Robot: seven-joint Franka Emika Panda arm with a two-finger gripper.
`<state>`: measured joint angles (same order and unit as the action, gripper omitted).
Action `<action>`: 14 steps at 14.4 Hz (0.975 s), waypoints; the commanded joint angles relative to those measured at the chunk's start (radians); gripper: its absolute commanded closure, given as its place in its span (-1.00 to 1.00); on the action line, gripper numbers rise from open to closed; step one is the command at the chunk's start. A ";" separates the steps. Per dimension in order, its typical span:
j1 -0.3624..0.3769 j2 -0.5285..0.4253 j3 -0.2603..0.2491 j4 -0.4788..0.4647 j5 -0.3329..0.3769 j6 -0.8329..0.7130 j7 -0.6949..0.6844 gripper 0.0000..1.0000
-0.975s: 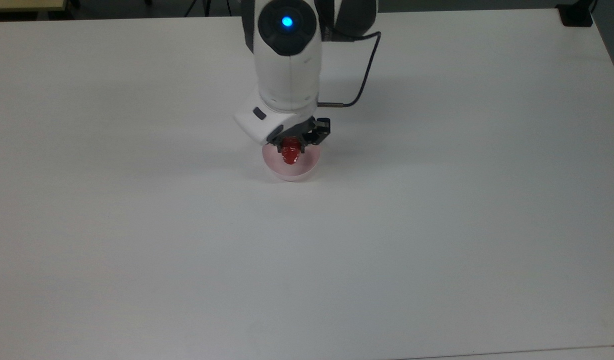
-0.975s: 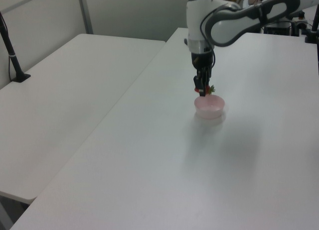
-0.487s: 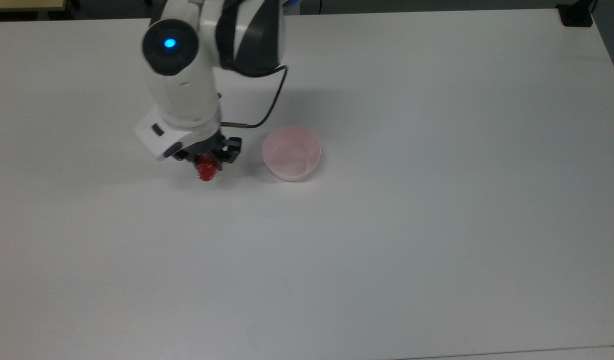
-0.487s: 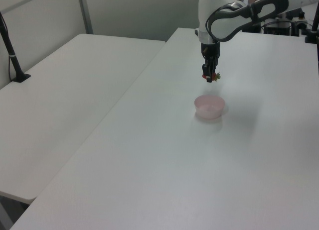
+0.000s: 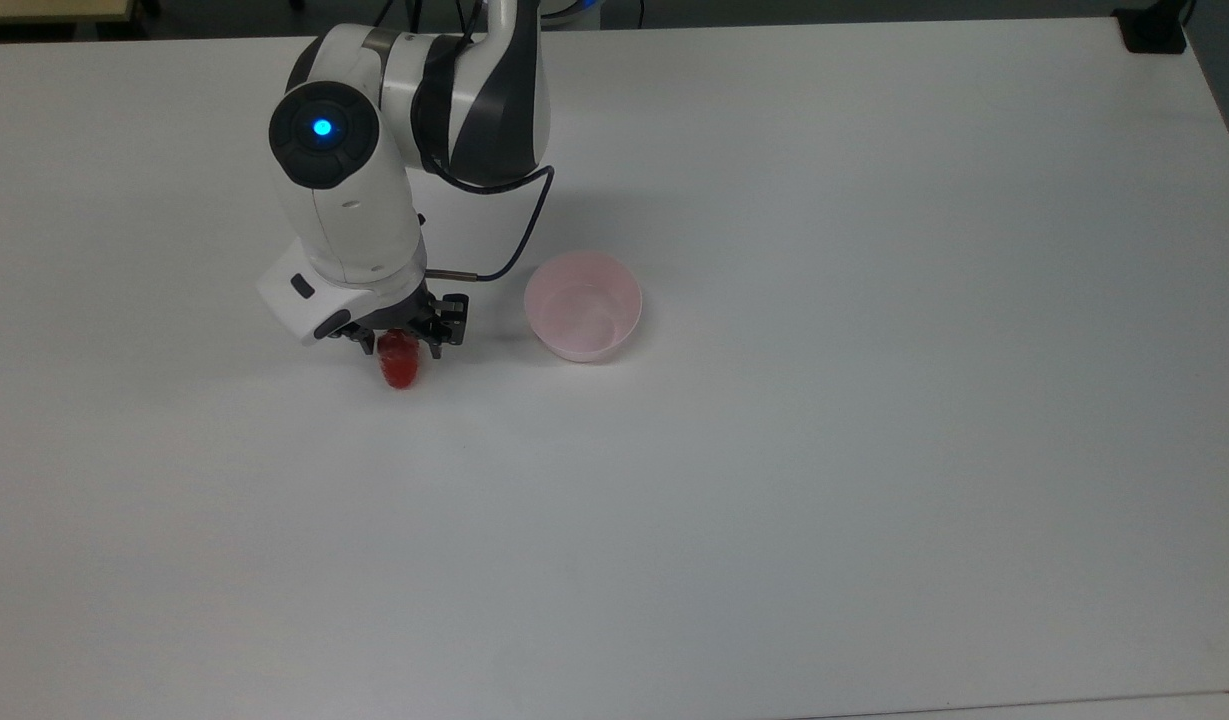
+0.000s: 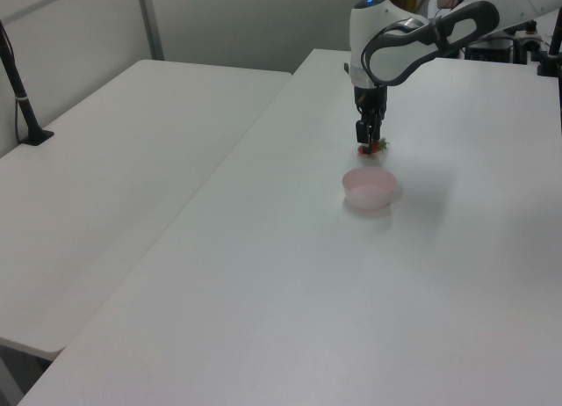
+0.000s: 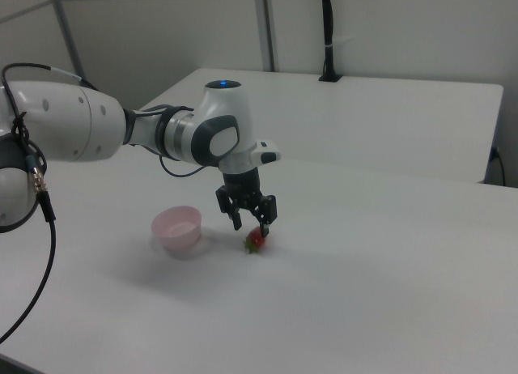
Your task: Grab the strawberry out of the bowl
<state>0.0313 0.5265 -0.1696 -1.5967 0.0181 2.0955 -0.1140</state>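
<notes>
We see the strawberry (image 5: pixel 399 366) lying on the white surface (image 5: pixel 774 480), outside the bowl (image 5: pixel 583 305) and to the top view's left of it, with bare surface between them. In the right view the strawberry (image 7: pixel 256 240) rests on the surface just beneath the hand (image 7: pixel 252 220), whose two fingers stand spread apart above it and hold nothing. In the left view the strawberry (image 6: pixel 373 147) shows just beyond the bowl (image 6: pixel 369 188), at the tip of the hand (image 6: pixel 366 142). In the top view the hand (image 5: pixel 402 335) hangs over the strawberry's upper end. We can read no writing or labels; a blue light (image 5: pixel 322 128) glows on the arm. A second white table (image 6: pixel 105 177) adjoins the surface, against pale partition walls.
</notes>
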 commanded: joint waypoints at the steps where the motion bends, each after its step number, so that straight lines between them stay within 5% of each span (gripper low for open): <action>1: 0.016 -0.054 -0.013 -0.006 0.017 0.006 0.005 -1.00; 6: 0.025 -0.290 -0.001 -0.006 0.011 -0.230 0.045 -1.00; 9: 0.070 -0.417 0.001 -0.006 -0.058 -0.388 0.097 -1.00; 11: 0.100 -0.431 0.002 -0.006 -0.067 -0.409 0.233 -1.00; 14: 0.101 -0.430 0.007 -0.005 -0.067 -0.411 0.251 -1.00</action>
<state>0.1241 0.1126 -0.1593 -1.5717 -0.0309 1.6857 0.1098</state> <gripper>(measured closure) 0.000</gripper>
